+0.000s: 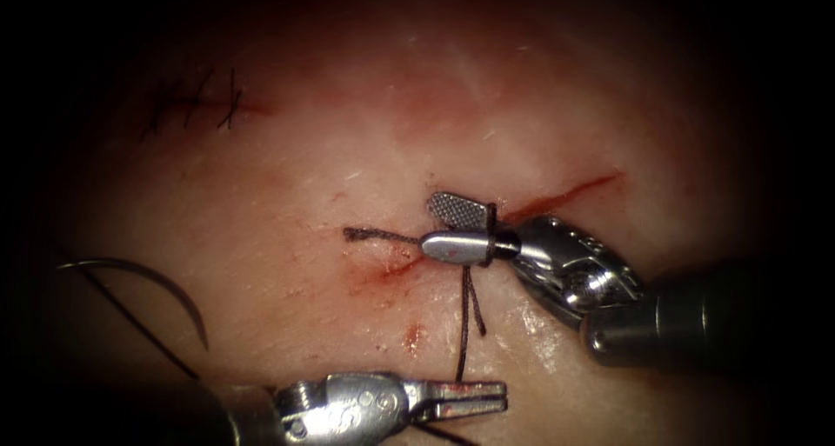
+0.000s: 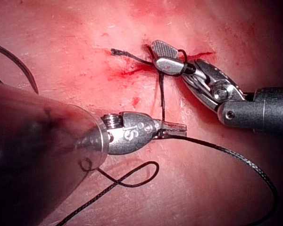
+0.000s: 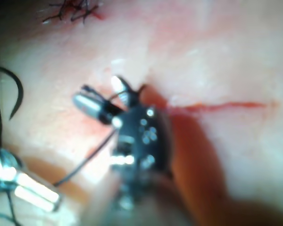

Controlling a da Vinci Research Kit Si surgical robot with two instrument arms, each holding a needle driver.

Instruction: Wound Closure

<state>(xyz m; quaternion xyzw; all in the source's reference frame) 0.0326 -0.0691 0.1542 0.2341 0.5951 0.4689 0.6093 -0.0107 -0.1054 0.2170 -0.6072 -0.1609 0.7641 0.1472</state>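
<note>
My right tool (image 1: 430,226) stands over the cut (image 1: 565,194) with its jaws open, and the dark thread (image 1: 464,324) is looped around them near the hinge. A short thread tail (image 1: 374,235) lies on the tissue just left of its tips. At the near edge, my left tool (image 1: 500,396) is shut on the thread, which runs up from its jaws to the loop. The left wrist view has the left tool (image 2: 184,128) holding that strand below the right tool (image 2: 155,54). The curved needle (image 1: 165,281) lies free on the tissue, far left of the cut, held by neither tool.
Older dark stitches (image 1: 200,98) sit at the far left of the tissue. Red fluid (image 1: 383,272) stains the cut below the tail. Slack thread (image 2: 132,179) curls on the tissue near the left tool's shaft, and a long strand (image 2: 254,165) sweeps off sideways.
</note>
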